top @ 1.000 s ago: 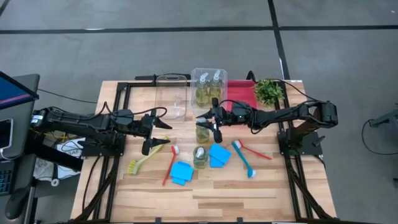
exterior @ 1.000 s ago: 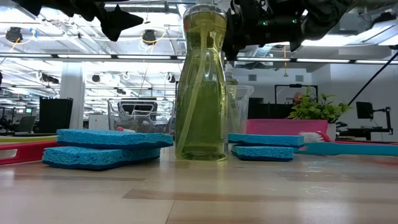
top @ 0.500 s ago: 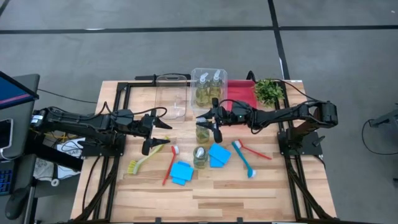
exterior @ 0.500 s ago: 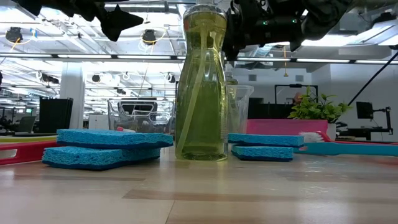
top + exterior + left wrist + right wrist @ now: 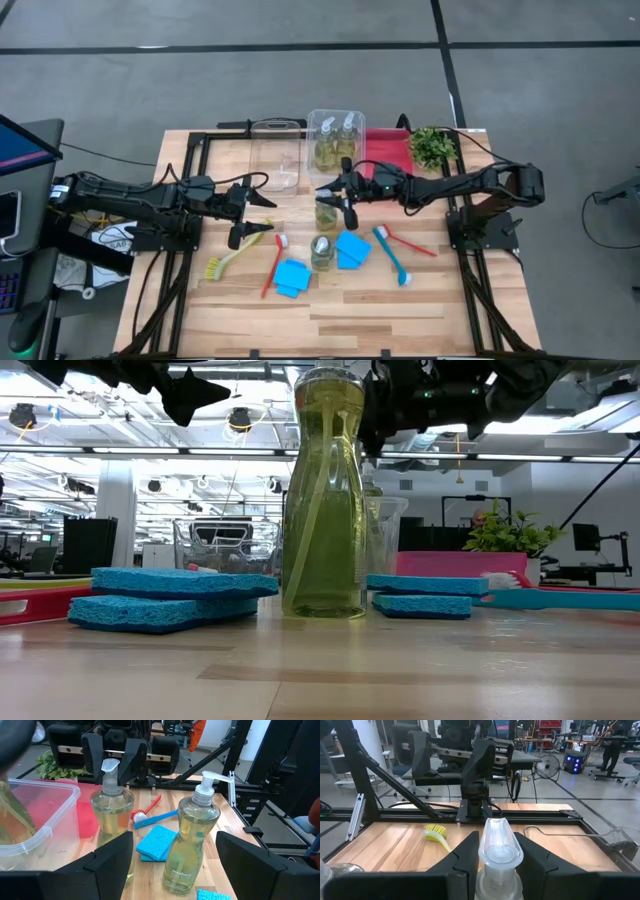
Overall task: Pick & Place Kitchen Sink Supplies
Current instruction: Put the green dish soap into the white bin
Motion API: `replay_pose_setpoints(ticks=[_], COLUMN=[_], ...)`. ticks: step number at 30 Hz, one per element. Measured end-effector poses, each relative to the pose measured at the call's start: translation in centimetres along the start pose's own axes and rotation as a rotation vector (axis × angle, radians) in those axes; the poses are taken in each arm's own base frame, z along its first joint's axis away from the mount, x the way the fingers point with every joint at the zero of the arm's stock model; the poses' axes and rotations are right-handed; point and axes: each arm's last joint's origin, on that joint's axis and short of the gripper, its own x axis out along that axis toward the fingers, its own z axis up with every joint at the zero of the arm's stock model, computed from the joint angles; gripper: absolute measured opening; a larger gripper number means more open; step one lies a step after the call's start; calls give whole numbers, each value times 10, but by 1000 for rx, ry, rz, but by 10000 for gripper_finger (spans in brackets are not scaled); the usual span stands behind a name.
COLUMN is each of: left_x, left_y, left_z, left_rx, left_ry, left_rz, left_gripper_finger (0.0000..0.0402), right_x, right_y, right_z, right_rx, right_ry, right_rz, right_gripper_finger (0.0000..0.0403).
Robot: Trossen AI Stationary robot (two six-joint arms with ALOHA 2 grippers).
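Observation:
Two clear bottles of yellow-green liquid stand on the table: one [image 5: 327, 214] at mid-table, one [image 5: 322, 252] nearer the near edge. Two more bottles [image 5: 336, 148] stand in a clear bin. My right gripper [image 5: 337, 203] is open, level with the mid-table bottle's pump head [image 5: 500, 851], one finger on each side of it. My left gripper [image 5: 256, 217] is open, left of the bottles and above the table. Blue sponges [image 5: 352, 248] [image 5: 291, 277] lie flat. A yellow-green brush [image 5: 230, 260], red brushes [image 5: 272, 265] [image 5: 412, 243] and a blue brush [image 5: 392, 256] lie on the wood. My right gripper's fingers [image 5: 466, 856] stand close on either side of the bottle's pump head [image 5: 500, 851], coming level from the table's right. Whether they touch it, I cannot tell. The bottle stands upright on the table.
An empty clear bin [image 5: 276, 155], the clear bin with bottles [image 5: 312, 128], a red bin [image 5: 385, 152] and a leafy plant [image 5: 432, 147] line the far edge. There is bare wood [image 5: 340, 315] along the near edge. Black frame rails run down both sides.

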Motion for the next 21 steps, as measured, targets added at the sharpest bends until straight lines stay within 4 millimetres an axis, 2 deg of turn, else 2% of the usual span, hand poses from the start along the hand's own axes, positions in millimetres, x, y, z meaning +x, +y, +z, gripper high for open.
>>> replay_pose_setpoints(ticks=[14,21], left_x=[0,0], left_y=[0,0], left_z=[0,0], left_rx=[0,0], left_ry=[0,0], left_rz=[0,1], left_gripper_finger=[287,287], right_x=[-28,-38], right_y=[6,8], right_z=[40,72], right_rx=[16,-13], right_ry=[-107,-102], right_rz=[2,-10], right_gripper_finger=[91,91])
